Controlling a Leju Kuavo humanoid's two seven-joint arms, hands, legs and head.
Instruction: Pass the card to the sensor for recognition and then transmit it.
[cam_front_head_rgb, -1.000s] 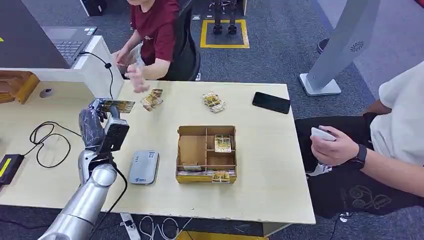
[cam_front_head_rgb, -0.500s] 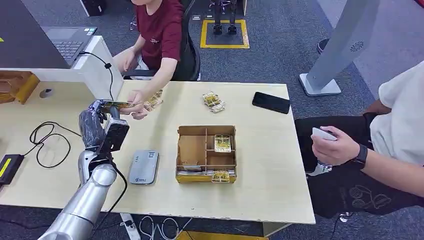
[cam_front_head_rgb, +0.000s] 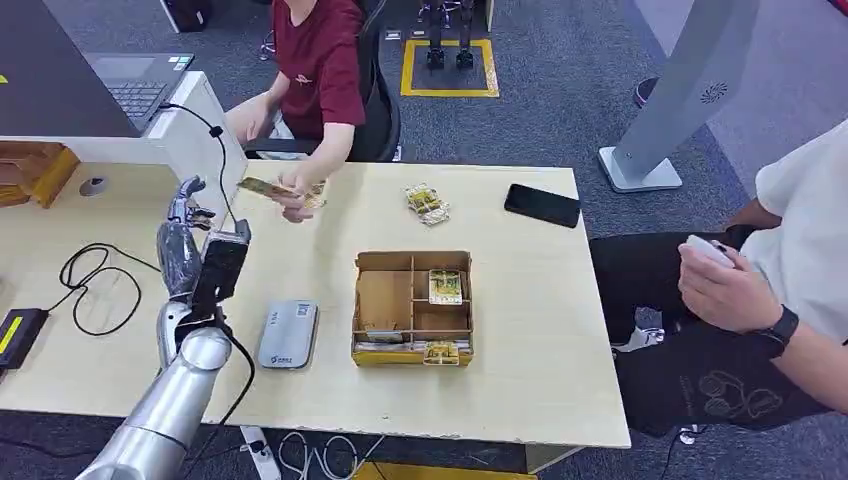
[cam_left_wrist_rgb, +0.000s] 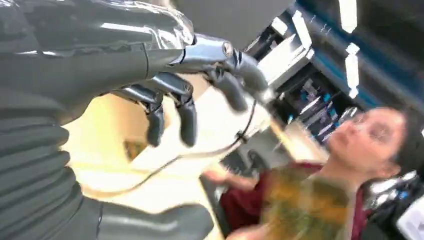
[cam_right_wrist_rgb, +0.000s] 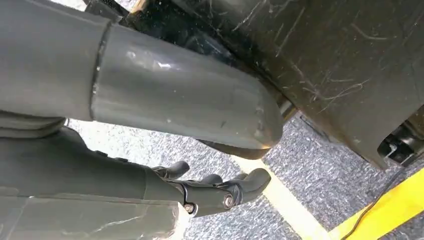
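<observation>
the left arm (cam_front_head_rgb: 165, 405) rises from the near edge of the table (cam_front_head_rgb: 520, 400), silver, with a black cable running along it. just beside it on the tabletop lies the grey sensor (cam_front_head_rgb: 287, 334), flat and unoccupied. to its right sits a cardboard tray (cam_front_head_rgb: 412, 306) split into compartments, with one card in a far-right compartment and more stacked along its near edge.

further in, the left hand (cam_front_head_rgb: 182, 240) is raised over the table with its fingers (cam_left_wrist_rgb: 186, 112) spread and nothing in them. in the left wrist view the fingers hang loosely apart, the thumb (cam_left_wrist_rgb: 155, 222) well away from them. a looped black cable (cam_front_head_rgb: 92, 285) lies on the table to the left of the hand.

beyond the hand, the card (cam_front_head_rgb: 262, 187) is in a person's hand (cam_front_head_rgb: 292, 200), pinched at one end and held above the far part of the table, apart from the robot's fingers. it shows blurred in the left wrist view (cam_left_wrist_rgb: 305, 207). this person in a red shirt (cam_front_head_rgb: 322, 60) sits at the far side. more card packs (cam_front_head_rgb: 427, 203) and a black phone (cam_front_head_rgb: 542, 205) lie near the far edge.

the right hand (cam_right_wrist_rgb: 220, 192) hangs over grey floor, fingers loosely extended, holding nothing. a second person in white (cam_front_head_rgb: 800, 230) sits at the right.
</observation>
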